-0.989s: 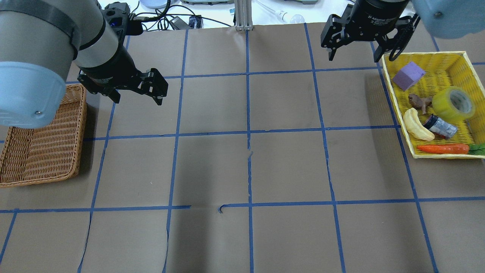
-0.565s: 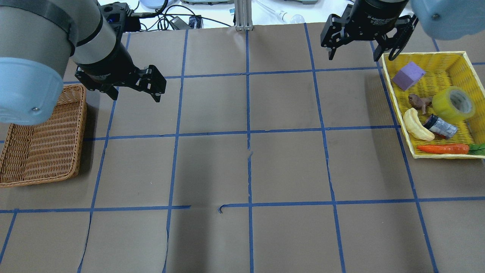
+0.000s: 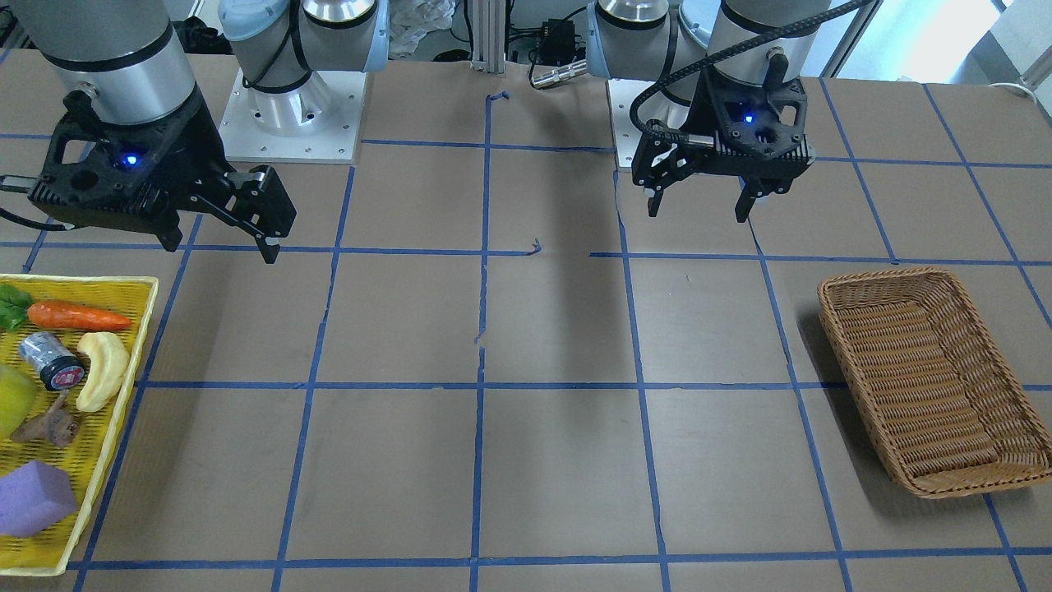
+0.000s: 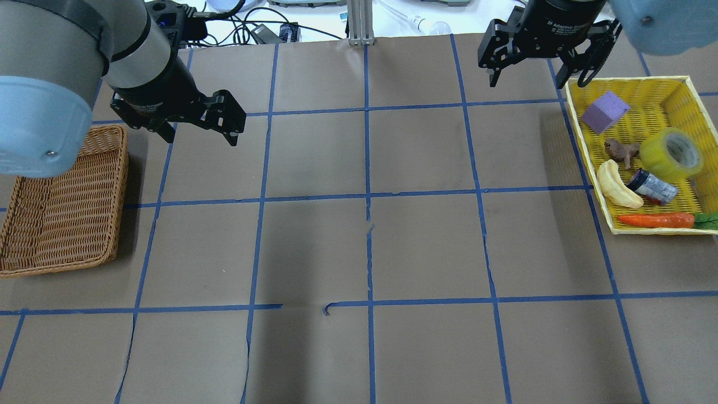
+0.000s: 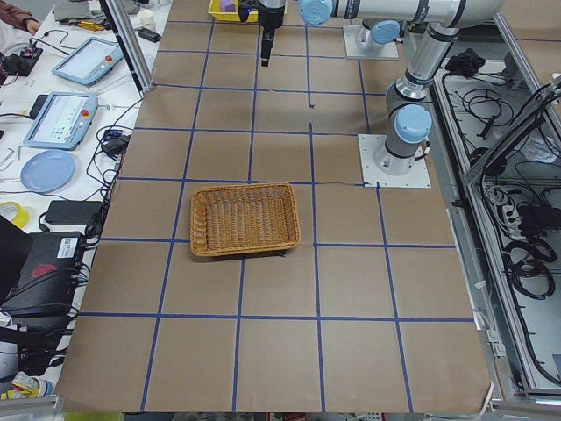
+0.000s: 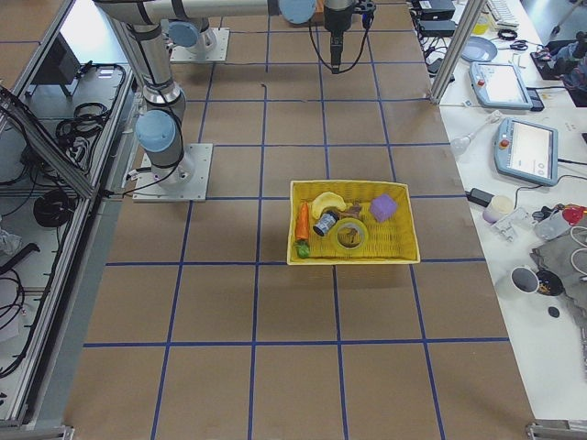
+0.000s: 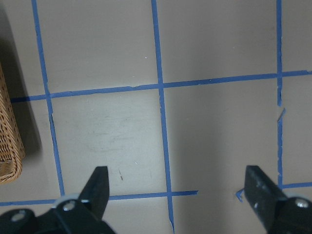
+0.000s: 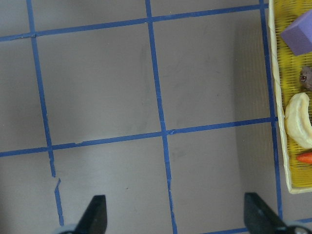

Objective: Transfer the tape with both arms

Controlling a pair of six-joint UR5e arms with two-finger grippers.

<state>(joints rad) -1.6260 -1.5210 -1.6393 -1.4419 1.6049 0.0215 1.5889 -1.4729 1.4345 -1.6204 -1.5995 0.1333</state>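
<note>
The tape (image 4: pixel 671 154), a yellow-green roll with a white core, lies in the yellow basket (image 4: pixel 667 92) at the table's right side. It also shows in the exterior right view (image 6: pixel 349 235) and at the left edge of the front-facing view (image 3: pixel 11 400). My right gripper (image 4: pixel 537 83) is open and empty. It hangs above the table just left of the basket's far corner, apart from the tape. My left gripper (image 4: pixel 202 139) is open and empty above the table, beside the far right corner of the wicker basket (image 4: pixel 61 224).
The yellow basket also holds a purple block (image 4: pixel 604 112), a brown figurine (image 4: pixel 621 150), a pale banana toy (image 4: pixel 617 185), a dark can (image 4: pixel 650 187) and a carrot (image 4: pixel 656 220). The wicker basket holds nothing. Blue tape lines grid the brown table.
My left gripper has moved a little toward the far edge of the table. My right gripper has barely shifted. Both stay open, and the tape has not moved.
</note>
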